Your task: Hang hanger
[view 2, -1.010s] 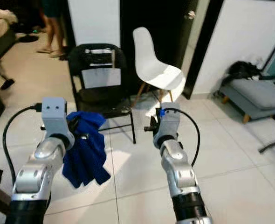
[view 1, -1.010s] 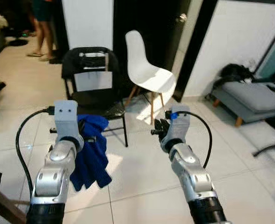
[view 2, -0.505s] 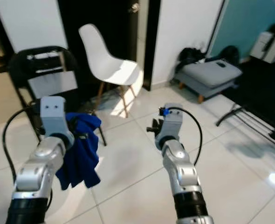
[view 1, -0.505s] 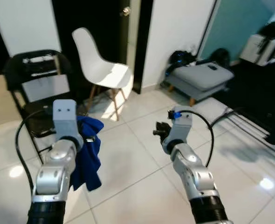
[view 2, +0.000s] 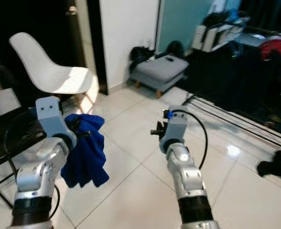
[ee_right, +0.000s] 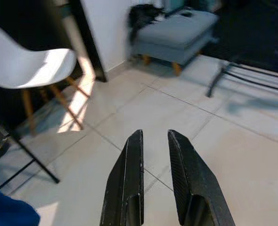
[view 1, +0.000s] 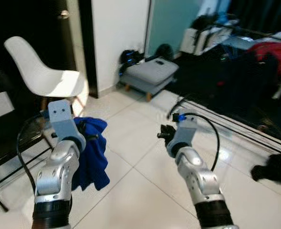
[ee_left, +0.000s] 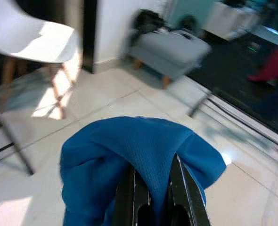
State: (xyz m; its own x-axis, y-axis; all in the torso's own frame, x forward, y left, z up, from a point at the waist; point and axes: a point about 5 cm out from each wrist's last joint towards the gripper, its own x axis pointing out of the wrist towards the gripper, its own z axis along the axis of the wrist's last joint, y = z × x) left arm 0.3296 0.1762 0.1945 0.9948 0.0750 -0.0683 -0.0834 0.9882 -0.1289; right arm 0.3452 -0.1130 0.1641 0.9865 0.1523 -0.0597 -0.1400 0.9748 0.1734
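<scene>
Having turned rightward past the white chair (view 1: 40,76) toward a dark clothes rail (view 1: 226,126) and grey footstool (view 1: 150,76), my left gripper (ee_left: 151,200) stays clamped on the blue garment (view 1: 90,152), hanger itself hidden, while my right gripper (ee_right: 155,162) hangs empty, fingers slightly parted.

Soft blue cloth with a fine knit weave (ee_left: 143,150), matt, bunched over smooth black plastic fingers (ee_left: 179,188) of the left gripper (ee_left: 151,186). Smooth, faintly shiny black plastic on the right gripper (ee_right: 154,155) too. Brushed silver metal on both arms. Glossy pale floor tiles (view 1: 145,176), bright with reflected light. Smooth white plastic chair shell (view 1: 40,71) on light wooden legs. Grey padded cloth footstool (view 1: 150,71), matt, on small wooden feet.
</scene>
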